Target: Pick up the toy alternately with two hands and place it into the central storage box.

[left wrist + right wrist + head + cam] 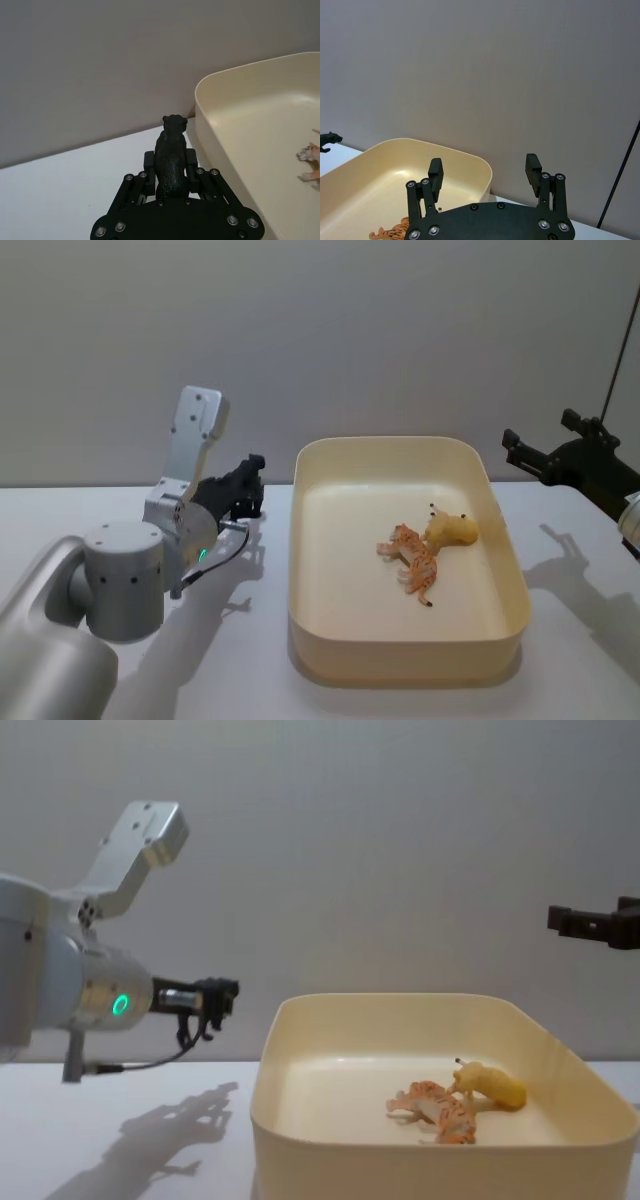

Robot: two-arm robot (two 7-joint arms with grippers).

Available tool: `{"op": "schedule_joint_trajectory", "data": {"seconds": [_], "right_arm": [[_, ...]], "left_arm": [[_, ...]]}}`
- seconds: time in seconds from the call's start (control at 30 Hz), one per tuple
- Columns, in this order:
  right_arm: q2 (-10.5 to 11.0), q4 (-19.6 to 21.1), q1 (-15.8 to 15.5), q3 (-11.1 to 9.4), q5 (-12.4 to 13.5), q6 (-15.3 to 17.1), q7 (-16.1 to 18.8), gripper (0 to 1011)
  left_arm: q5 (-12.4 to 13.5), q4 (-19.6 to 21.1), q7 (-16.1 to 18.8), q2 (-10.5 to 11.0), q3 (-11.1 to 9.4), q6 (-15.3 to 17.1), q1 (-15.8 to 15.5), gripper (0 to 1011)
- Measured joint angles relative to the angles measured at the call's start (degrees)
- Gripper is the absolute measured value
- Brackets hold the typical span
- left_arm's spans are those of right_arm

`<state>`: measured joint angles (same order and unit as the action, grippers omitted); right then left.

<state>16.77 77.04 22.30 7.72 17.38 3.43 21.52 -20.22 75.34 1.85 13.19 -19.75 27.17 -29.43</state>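
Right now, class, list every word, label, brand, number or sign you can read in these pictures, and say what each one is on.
None: no readable text on the storage box, the toys inside it, the left gripper with its jaws shut on the black animal figure, or the open right gripper.

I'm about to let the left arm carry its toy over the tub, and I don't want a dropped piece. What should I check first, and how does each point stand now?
1. Left gripper shut on the black animal figure: ok, fingers press both its flanks.
2. Figure lifted off the table: ok, the chest view shows it in the air.
3. Gripper over the storage box: not ok, it is left of the near wall.
4. Landing room inside: ok, the orange tiger and yellow toy lie right of centre, bare floor to their left.
5. Right gripper out of the way: ok, open and raised beyond the box's right side.
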Motion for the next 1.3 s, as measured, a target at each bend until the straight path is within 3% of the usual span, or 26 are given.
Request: {"op": "schedule_joint_trajectory", "data": {"seconds": [0.63, 1.03, 1.3], "right_arm": [[0.00, 0.00, 0.00, 0.00, 0.00, 0.00, 0.00, 1001], [0.00, 0.00, 0.00, 0.00, 0.00, 0.00, 0.00, 1001], [0.00, 0.00, 0.00, 0.00, 0.00, 0.00, 0.00, 1001]], "left_arm": [[13.29, 2.69, -18.48, 0.19, -1.70, 3.80, -5.68, 320], [21.27, -1.29, -30.72, -1.57, -3.94, 2.28, -10.63, 325], [24.23, -3.93, -35.27, -2.65, -5.03, 1.25, -12.77, 545]]}}
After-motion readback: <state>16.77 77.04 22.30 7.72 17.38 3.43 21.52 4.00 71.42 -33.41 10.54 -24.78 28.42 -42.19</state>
